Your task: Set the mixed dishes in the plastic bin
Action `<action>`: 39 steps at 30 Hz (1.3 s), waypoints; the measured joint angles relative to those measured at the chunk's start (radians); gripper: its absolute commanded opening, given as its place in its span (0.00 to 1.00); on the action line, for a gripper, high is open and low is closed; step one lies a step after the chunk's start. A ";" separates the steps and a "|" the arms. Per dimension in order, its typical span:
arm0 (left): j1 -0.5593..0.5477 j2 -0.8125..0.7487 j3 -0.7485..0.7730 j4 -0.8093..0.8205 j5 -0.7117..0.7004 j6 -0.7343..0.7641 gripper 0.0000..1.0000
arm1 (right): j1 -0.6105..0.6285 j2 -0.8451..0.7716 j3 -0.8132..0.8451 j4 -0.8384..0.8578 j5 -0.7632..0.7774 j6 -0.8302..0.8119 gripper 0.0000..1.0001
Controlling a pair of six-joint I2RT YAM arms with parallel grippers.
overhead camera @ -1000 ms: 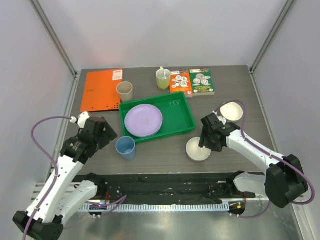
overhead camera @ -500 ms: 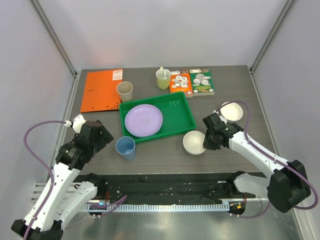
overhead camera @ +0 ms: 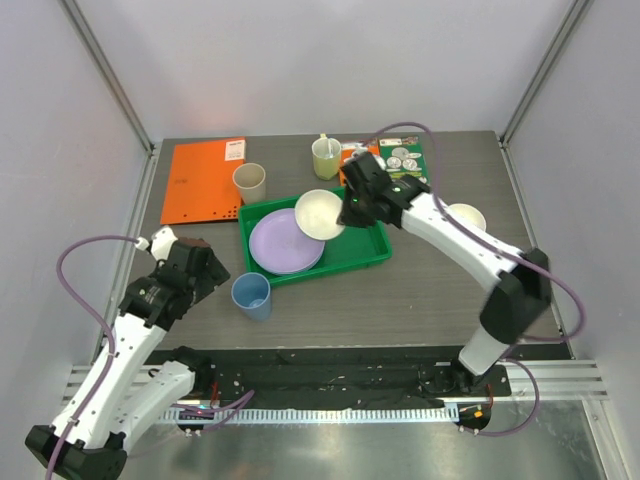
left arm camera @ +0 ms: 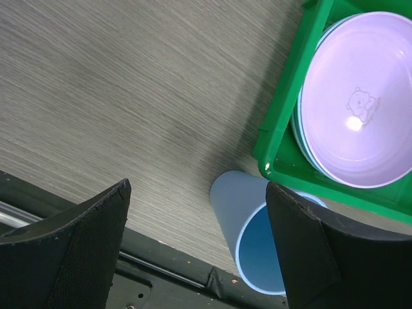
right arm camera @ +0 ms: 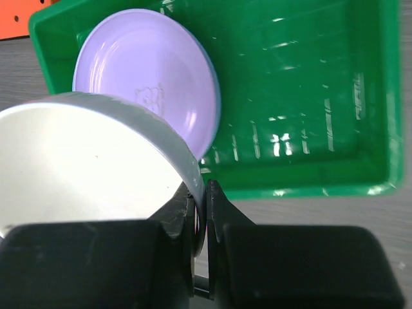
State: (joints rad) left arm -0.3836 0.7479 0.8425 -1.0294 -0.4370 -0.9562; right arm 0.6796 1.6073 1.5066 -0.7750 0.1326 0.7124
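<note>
**Bowl over the bin; cups remain**

The right fingers (right arm camera: 209, 206), clamped on a cream bowl (overhead camera: 320, 212) at its rim, hold it above the green bin (overhead camera: 368, 228), where the lilac plate (overhead camera: 285, 242) already lies. The left fingers (overhead camera: 205, 268) stand apart, with the blue cup (left arm camera: 257, 251) just ahead on the worktop (overhead camera: 420, 310). The beige cup (overhead camera: 249, 183) and a second bowl (overhead camera: 465, 217) sit far from both.

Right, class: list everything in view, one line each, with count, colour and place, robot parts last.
bin: one, green, mid-table
lilac plate: one, in bin
blue plate: rim only, under lilac plate, count unclear
bowls: two, cream; one held over bin, one on table right
blue cup: one, table, by bin's near-left corner
beige cup: one, behind bin
mug: one, yellow-green, with spoon, far edge
folder: one, orange, far left
booklets: two, orange and green, far edge
left arm: black-white, jaws open by blue cup
right arm: black-white, jaws shut on bowl
</note>
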 measured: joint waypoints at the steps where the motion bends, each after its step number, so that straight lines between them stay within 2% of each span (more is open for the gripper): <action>1: 0.000 0.005 0.000 0.000 -0.001 0.001 0.85 | 0.007 0.074 0.057 0.008 -0.002 -0.008 0.01; 7: 0.000 0.028 -0.003 0.002 -0.015 0.016 0.87 | 0.020 0.370 0.282 0.000 -0.029 -0.056 0.01; 12: 0.000 0.024 -0.025 0.003 -0.030 0.017 0.88 | 0.021 0.489 0.352 -0.016 -0.048 -0.071 0.01; 23: 0.000 0.029 -0.027 0.000 -0.053 0.017 0.88 | 0.057 0.573 0.410 -0.036 -0.057 -0.083 0.01; 33: 0.000 0.007 -0.027 -0.011 -0.079 -0.006 0.88 | 0.071 0.620 0.464 -0.060 -0.058 -0.094 0.14; 35: 0.000 0.007 -0.027 -0.018 -0.086 -0.010 0.88 | 0.072 0.621 0.461 -0.065 -0.057 -0.094 0.20; 39: 0.000 0.007 -0.027 -0.023 -0.090 -0.013 0.87 | 0.074 0.621 0.460 -0.054 -0.061 -0.094 0.51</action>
State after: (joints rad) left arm -0.3836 0.7551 0.8158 -1.0527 -0.5270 -0.9691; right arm 0.7532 2.2280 1.9663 -0.8288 0.0715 0.6186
